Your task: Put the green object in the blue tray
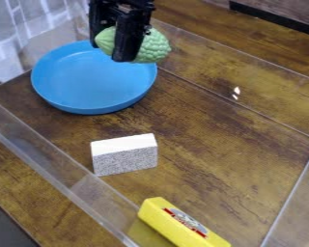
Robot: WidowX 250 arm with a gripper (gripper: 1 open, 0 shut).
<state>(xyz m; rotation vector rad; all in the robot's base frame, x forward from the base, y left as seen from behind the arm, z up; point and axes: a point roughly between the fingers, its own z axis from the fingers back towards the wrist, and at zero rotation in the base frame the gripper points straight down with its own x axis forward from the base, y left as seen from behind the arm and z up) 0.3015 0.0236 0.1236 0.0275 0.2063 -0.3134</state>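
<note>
The green object (154, 44), a bumpy light green toy vegetable, hangs at the far right rim of the blue tray (74, 89). My gripper (123, 54) points down and is shut on the green object, with its black fingers covering the object's middle. The object's left and right ends stick out on either side of the fingers. It overlaps the tray's back edge in this view. The tray's blue floor is bare.
A grey-white sponge block (125, 154) lies on the wooden table in front of the tray. A yellow rectangular bar (181, 225) lies near the bottom edge. Clear plastic walls (42, 164) run along the left and right sides.
</note>
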